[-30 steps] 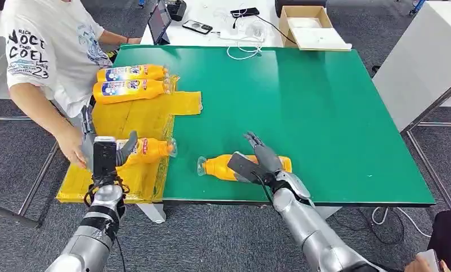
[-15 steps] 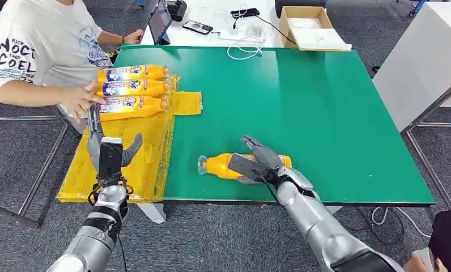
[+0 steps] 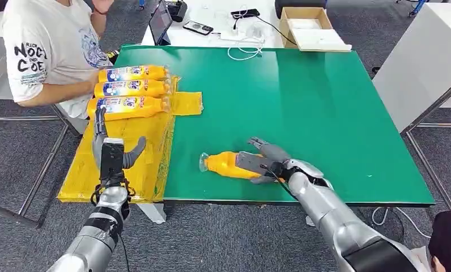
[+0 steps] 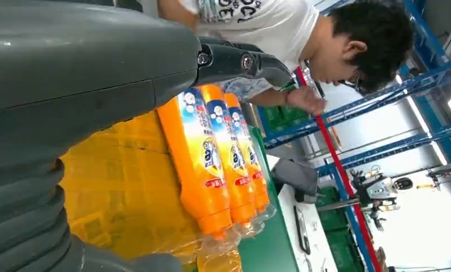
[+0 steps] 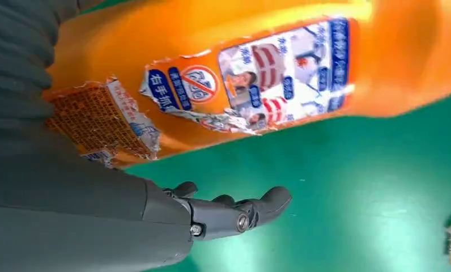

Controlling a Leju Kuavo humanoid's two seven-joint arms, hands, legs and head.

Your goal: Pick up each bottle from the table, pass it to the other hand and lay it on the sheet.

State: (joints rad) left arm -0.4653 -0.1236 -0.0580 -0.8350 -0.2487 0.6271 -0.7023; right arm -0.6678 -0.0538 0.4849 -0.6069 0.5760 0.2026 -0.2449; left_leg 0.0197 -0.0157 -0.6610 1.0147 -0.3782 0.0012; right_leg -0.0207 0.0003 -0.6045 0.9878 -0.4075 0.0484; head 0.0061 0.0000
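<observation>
- Centrally, one orange bottle (image 3: 230, 165) is seen lying on its side on the green table (image 3: 302, 102), near the front edge, clear cap end toward the yellow sheet (image 3: 133, 141).
- The right hand (image 3: 264, 164) is laid over the bottle's base end, fingers spread on the far side and thumb on the near side; the grip is not closed.
- In the right wrist view the torn label (image 5: 257, 85) of the bottle is seen just beside the fingers (image 5: 234, 215), which are apart from the bottle.
- The left hand (image 3: 113, 148) is held above the sheet, fingers apart, nothing held.
- Three orange bottles (image 3: 131, 89) are lined side by side, touching, at the sheet's far end.
- A person in a white T-shirt (image 3: 47, 45) is seen beside the table's left side.
- A cardboard box (image 3: 311, 25), phone (image 3: 197, 26) and cables are seen on the white table beyond.
</observation>
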